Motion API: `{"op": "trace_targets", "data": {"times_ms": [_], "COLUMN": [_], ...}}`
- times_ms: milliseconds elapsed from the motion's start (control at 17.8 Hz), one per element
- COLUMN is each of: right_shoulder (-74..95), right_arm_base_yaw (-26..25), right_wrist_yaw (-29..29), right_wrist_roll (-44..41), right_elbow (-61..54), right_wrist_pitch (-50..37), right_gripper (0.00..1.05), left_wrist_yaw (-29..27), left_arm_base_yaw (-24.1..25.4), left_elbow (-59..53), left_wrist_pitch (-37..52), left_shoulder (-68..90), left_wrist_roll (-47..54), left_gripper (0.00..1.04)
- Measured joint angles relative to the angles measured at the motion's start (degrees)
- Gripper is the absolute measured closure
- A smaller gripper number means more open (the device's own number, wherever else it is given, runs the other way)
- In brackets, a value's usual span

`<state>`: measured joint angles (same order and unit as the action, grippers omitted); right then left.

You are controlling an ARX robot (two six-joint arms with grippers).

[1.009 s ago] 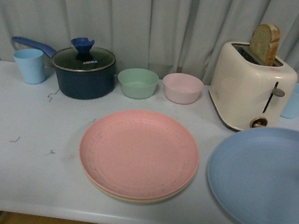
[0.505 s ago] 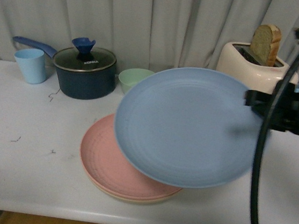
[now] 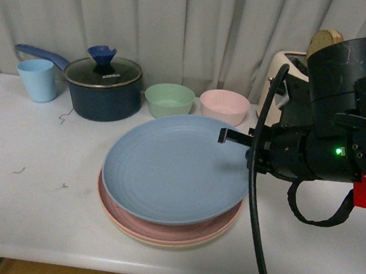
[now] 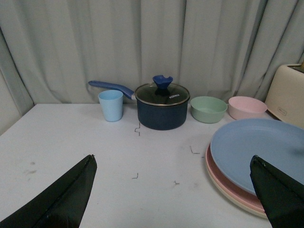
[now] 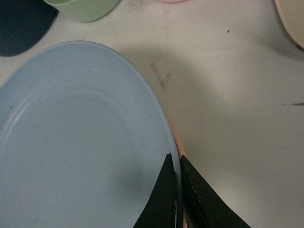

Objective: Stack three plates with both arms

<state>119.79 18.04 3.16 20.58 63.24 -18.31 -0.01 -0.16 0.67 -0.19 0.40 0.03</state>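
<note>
Down since half a second ago with the blue plate (image 3: 165, 175): no longer tilted in the air, now sits on the pink plate (image 3: 165, 231), shifted a little toward the back edge so that a pink crescent shows in front. Beneath that, the cream plate (image 3: 158, 242), seen only as a thin rim. Stands as one stack near the middle of the front edge of the bench (image 3: 29, 212).

Grips the blue plate's right rim with the right hand (image 5: 176, 190), the rim pinched between its two fingers. Holds nothing with the left hand (image 4: 172, 159), fingers spread wide above the bench's left part.

Behind the stack, along the back edge: green bowl (image 3: 168, 100), pink bowl (image 3: 224, 107), lidded dark pot (image 3: 102, 88), and blue cup (image 3: 36, 79) toward the back left corner. At the back right, toaster (image 3: 285, 64) with bread (image 3: 326, 37), largely hidden by the right arm.
</note>
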Motion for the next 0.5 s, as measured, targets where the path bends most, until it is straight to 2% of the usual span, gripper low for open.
{"op": "trace_targets", "data": {"times_ms": [280, 505], "right_shoulder": [2.91, 1.09], "right_arm_base_yaw": [1.16, 0.66], "right_wrist_yaw": [-0.85, -0.68], "right_wrist_roll": [-0.02, 0.02], "right_elbow": [0.57, -2.12], "right_wrist_pitch": [0.37, -0.96], "right_gripper": [1.02, 0.58], "left_wrist_yaw": [0.0, 0.0], "left_arm_base_yaw": [0.0, 0.0], "left_elbow": [0.0, 0.0], "left_wrist_pitch": [-0.02, 0.0], "left_shoulder": [0.0, 0.0], "left_wrist_roll": [0.0, 0.0], "left_gripper": [0.07, 0.07]}}
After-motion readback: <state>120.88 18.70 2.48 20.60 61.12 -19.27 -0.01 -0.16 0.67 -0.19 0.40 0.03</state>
